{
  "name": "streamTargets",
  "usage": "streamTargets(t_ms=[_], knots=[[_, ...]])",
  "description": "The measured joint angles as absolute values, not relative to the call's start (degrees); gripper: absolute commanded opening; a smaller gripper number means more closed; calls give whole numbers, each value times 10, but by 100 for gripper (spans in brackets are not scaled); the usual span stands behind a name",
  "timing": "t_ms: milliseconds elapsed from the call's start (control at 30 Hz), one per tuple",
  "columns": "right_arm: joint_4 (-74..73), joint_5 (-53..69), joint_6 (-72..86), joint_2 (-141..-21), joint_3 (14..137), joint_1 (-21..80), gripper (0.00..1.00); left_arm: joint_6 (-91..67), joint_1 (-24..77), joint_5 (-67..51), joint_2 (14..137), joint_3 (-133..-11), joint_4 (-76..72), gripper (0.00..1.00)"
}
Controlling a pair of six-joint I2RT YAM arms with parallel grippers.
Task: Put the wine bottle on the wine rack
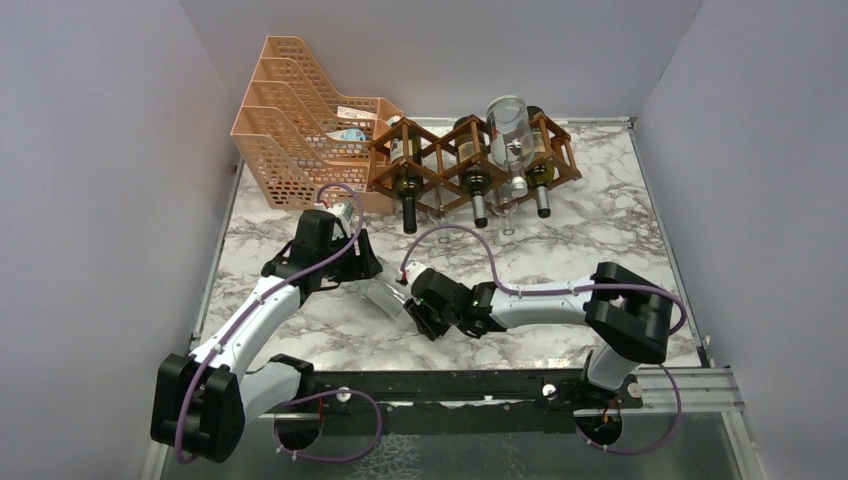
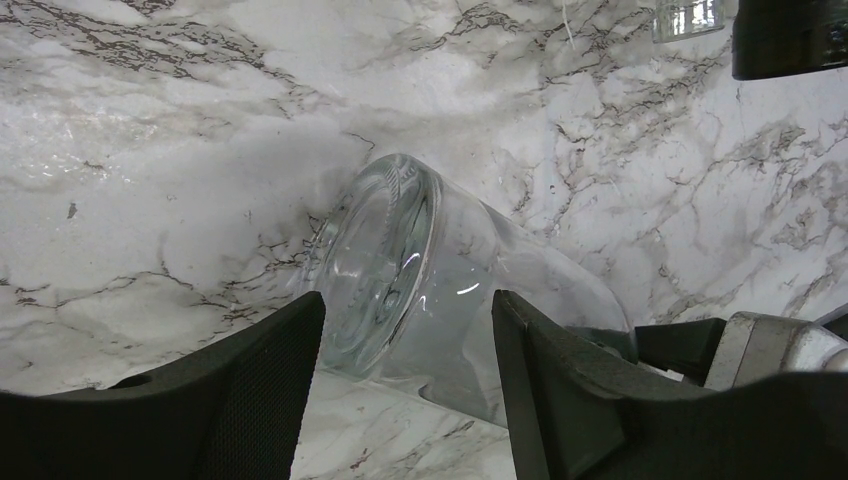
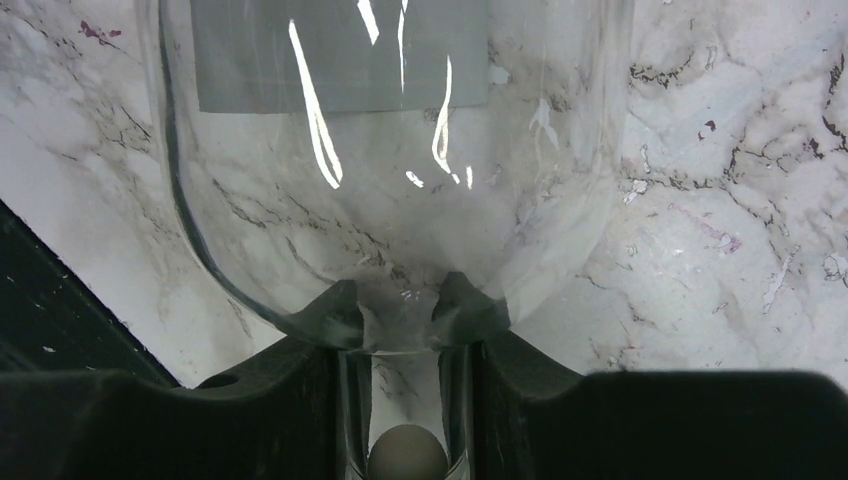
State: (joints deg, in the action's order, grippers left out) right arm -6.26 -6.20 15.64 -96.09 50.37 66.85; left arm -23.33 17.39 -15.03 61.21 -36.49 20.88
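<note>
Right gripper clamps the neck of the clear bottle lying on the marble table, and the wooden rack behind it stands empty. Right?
No. The wine rack is not empty: the top external view shows dark bottles and a clear bottle resting in it. The rest holds.

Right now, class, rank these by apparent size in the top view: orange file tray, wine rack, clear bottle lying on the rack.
1. orange file tray: largest.
2. wine rack: second.
3. clear bottle: smallest.
</note>
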Motion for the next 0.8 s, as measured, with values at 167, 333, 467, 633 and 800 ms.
streamTargets(t_ms=[167, 333, 467, 633, 800], knots=[[-44, -65, 157, -961, 496, 668, 31, -233, 174, -150, 612, -365, 208, 66], [-36, -67, 157, -961, 493, 668, 42, -233, 174, -150, 611, -364, 206, 66], [-33, -68, 161, -962, 493, 668, 41, -233, 174, -150, 609, -362, 204, 66], [-28, -69, 161, -964, 493, 669, 8, -230, 174, -147, 609, -362, 201, 66], [-22, -71, 159, -963, 490, 669, 1, -229, 174, -146, 608, -362, 201, 76]])
